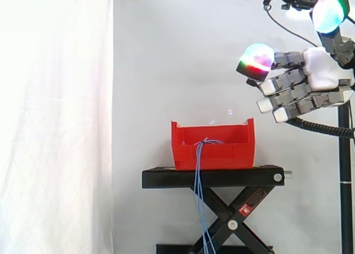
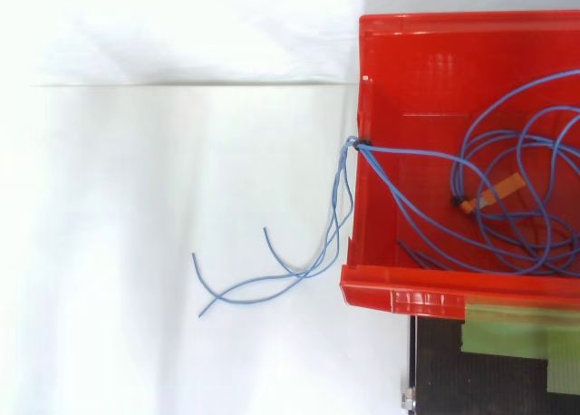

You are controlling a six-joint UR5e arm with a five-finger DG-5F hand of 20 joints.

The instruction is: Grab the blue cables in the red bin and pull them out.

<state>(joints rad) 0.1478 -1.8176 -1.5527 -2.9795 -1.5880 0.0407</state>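
Several blue cables (image 2: 408, 149) are seen coiled inside the red bin (image 2: 426, 62). One bunch is draped over the bin wall at 9 o'clock in the top view and trails outside toward 7 o'clock. In the side view the same strands are hung over the near wall to 6 o'clock, past the black stand (image 1: 233, 176). The hand (image 1: 324, 71) is held high at 2 o'clock from the bin, well apart; fingers (image 1: 288, 90) loosely extended, nothing grasped. An orange tag (image 2: 494, 190) is noted among the coils.

Step judged: approach, pull not yet begun. The hand should be lowered to the draped ends, not the coils. As many strands as possible should be enclosed by the fingers. The pull is best made upward and away, slowly, so loops are not snagged on the rim and the bin is not dragged.
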